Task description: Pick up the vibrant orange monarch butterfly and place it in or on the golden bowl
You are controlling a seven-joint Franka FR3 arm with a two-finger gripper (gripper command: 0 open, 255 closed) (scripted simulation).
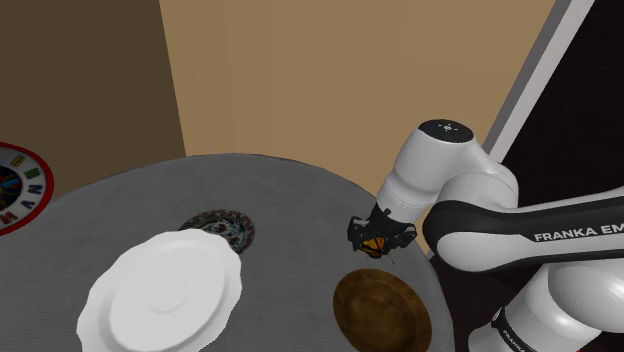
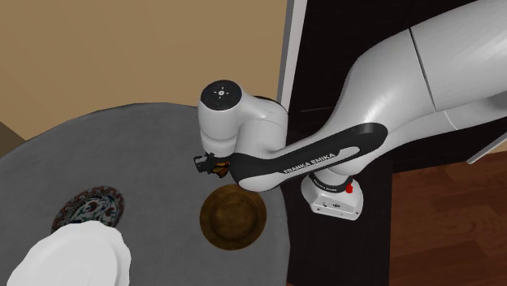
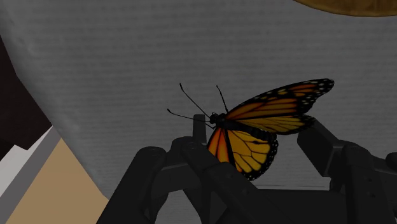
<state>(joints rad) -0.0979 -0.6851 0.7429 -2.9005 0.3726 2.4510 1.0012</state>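
Note:
The orange and black monarch butterfly (image 3: 264,127) sits between my two black fingers (image 3: 191,156), which clasp its wings. My gripper (image 1: 380,236) is shut on it and hangs a little above the grey round table (image 1: 290,195), near the table's edge on the stand side. The butterfly (image 1: 375,245) shows as a small orange patch under the hand, and again in the second exterior view (image 2: 218,169) beside the gripper (image 2: 208,164). The golden-brown bowl (image 1: 382,310) stands on the table just in front of the gripper, toward the shoulder view's bottom edge. The bowl (image 2: 233,216) is upright, with nothing in it.
A large white scalloped plate (image 1: 165,292) lies at the shoulder view's lower left. A dark patterned plate (image 1: 222,228) peeks out behind it. A colourful round disc (image 1: 15,185) sits beyond the table at the far left. Tan walls stand behind the table.

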